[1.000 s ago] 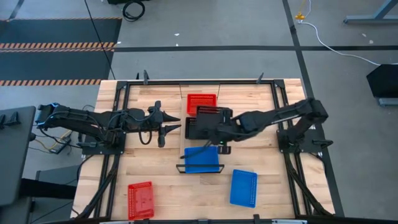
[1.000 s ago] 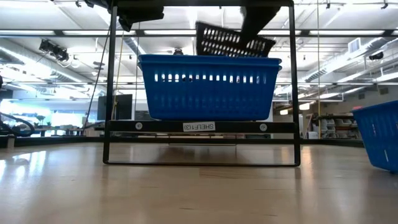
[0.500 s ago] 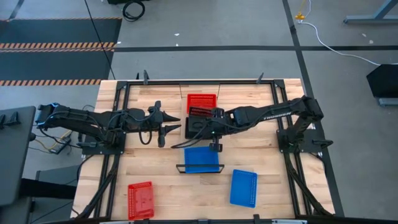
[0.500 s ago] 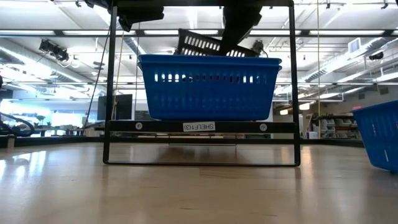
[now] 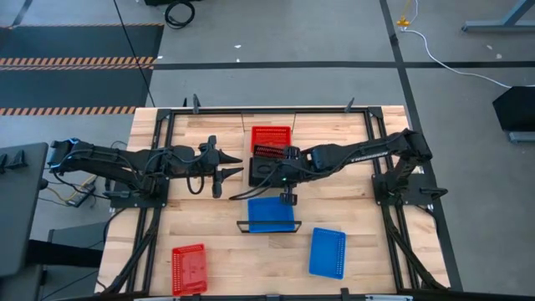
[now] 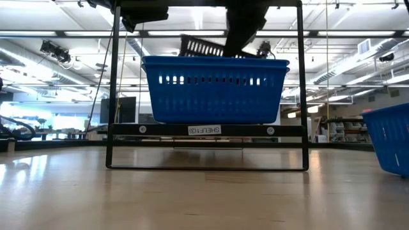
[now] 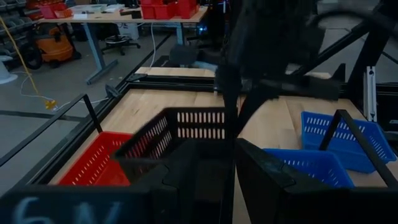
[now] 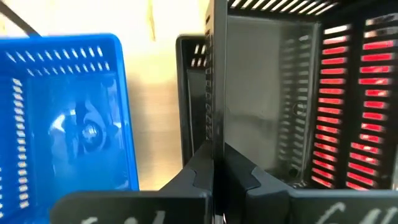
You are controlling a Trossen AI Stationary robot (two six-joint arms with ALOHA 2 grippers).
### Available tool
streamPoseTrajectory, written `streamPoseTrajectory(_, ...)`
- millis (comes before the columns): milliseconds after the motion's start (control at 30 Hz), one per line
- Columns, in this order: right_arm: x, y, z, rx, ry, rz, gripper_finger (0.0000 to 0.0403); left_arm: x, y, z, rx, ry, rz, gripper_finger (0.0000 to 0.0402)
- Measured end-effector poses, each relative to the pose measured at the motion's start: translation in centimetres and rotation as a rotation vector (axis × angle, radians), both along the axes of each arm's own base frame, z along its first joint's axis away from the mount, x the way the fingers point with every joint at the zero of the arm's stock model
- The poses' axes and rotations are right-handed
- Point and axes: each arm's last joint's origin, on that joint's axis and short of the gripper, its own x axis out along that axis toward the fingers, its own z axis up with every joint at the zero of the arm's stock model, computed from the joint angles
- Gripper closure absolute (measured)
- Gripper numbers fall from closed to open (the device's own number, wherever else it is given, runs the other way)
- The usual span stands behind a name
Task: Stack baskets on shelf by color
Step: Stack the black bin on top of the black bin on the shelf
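Overhead, working from nine o'clock across to three, the left gripper [image 5: 224,170] hangs over the table [image 5: 351,180] at about nine o'clock from the centre, its two fingers spread apart with nothing between them. At seven o'clock a red basket [image 5: 189,269] lies alone near the table's front edge. At the centre runs the shelf [image 5: 244,191], a narrow board crossing the table, and three lots of baskets sit along it: a red basket at the far end [image 5: 271,136] toward twelve o'clock, a black basket [image 5: 264,170] just beside it in the middle, and a blue basket [image 5: 273,214] at the near end toward six o'clock, inside the black metal frame [image 6: 114,96]. The right gripper [image 5: 285,165] reaches in from three o'clock and is clamped on the black basket's wall; its wrist camera shows the two fingers [image 8: 242,171] pressed together on that thin black wall, with red mesh on one side and the blue basket on the other. The black basket rides tilted above the blue one's rim in the level view. At five o'clock a second blue basket [image 5: 328,252] lies apart on the planks. A white label [image 6: 204,130] on the frame's lower bar reads "SHELF", followed by characters too small to make out. The surface is pale wooden planking; beyond it is a large hall with a grey floor, ceiling lights and work benches.
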Motion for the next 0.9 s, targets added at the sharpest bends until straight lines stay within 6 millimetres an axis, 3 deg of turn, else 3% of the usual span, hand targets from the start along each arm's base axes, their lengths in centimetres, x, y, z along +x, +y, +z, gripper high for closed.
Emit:
streamPoseTrajectory(233, 1.1, 0.2, -2.2, -0.007, 0.065, 0.011, 0.0388, 0.0, 0.0, 0.0, 0.0, 0.002, 0.0, 0.0285)
streamPoseTrajectory(600, 1.1, 0.2, -2.3, 0.023, 0.071, -0.001, 0.0386, 0.0, 0.0, 0.0, 0.0, 0.001, 0.0, 0.0285)
streamPoseTrajectory(900, 1.1, -0.1, -2.3, 0.028, 0.061, -0.023, 0.0334, 0.0, 0.0, -0.1, 0.0, 0.006, 0.0, 0.0285)
